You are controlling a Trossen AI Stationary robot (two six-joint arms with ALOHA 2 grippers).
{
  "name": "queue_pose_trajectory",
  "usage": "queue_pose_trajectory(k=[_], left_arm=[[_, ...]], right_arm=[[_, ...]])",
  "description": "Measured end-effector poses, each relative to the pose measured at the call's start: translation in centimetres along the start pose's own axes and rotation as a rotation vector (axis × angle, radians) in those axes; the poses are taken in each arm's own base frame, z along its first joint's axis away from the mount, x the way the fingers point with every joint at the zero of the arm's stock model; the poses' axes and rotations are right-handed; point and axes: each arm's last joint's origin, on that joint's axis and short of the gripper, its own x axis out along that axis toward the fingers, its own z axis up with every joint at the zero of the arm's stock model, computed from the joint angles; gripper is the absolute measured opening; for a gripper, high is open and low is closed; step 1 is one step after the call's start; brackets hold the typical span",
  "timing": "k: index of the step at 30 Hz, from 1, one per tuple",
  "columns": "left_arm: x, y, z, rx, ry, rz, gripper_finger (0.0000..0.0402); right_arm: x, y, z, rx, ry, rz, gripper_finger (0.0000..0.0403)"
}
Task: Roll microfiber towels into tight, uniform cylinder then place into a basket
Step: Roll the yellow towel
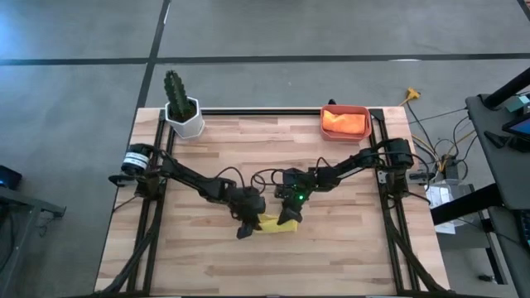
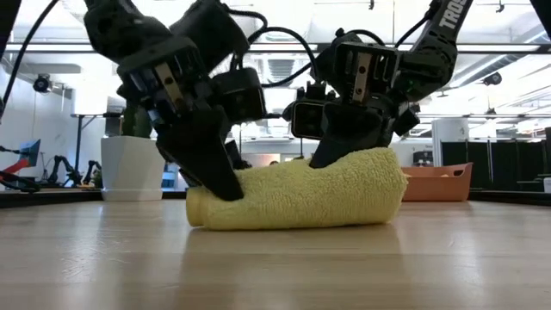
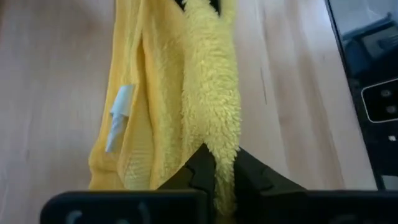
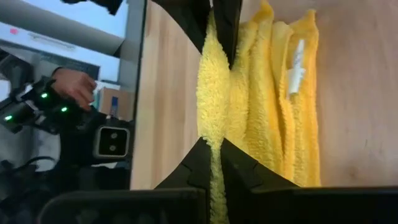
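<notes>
Table (image 1: 331, 248): bare wood planks, cactus pot (image 1: 184, 116) at one far corner.
Basket (image 1: 345, 122): opposite far corner, orange towel (image 1: 344, 122) inside.
Yellow towel (image 2: 301, 194): rolled, lying mid-table.
Left gripper (image 1: 246, 230): clenched on roll's fold.
Right gripper (image 1: 287, 218): clenched on other end.

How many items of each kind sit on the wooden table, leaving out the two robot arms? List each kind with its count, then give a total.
Microfiber towels: 2, the yellow towel rolled on the table and the orange towel in the basket
Salmon-red basket: 1
White pot with cactus: 1
Total: 4
</notes>
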Motion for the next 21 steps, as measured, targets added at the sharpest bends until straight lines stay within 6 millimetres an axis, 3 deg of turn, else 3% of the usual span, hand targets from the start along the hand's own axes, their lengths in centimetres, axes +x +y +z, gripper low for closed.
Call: queue_pose_trajectory(k=[4, 10, 15, 21], left_arm=[[-0.2, 0.4, 0.2, -0.036, 0.007, -0.037, 0.0005], [-0.6, 1.1, 0.7, -0.090, -0.011, -0.067, 0.0004], [-0.7, 1.5, 0.3, -0.121, 0.029, -0.081, 0.0003], [-0.4, 2.0, 0.1, -0.140, 0.051, -0.110, 0.0002]], right_arm=[[-0.4, 0.7, 0.0, -0.051, -0.032, -0.059, 0.0013], [-1.6, 3.0, 0.1, -0.270, -0.045, -0.121, 0.0021], [-2.3, 5.4, -0.5, -0.461, -0.007, -0.132, 0.0070], [-2.4, 7.5, -2.2, -0.755, 0.073, -0.270, 0.0138]])
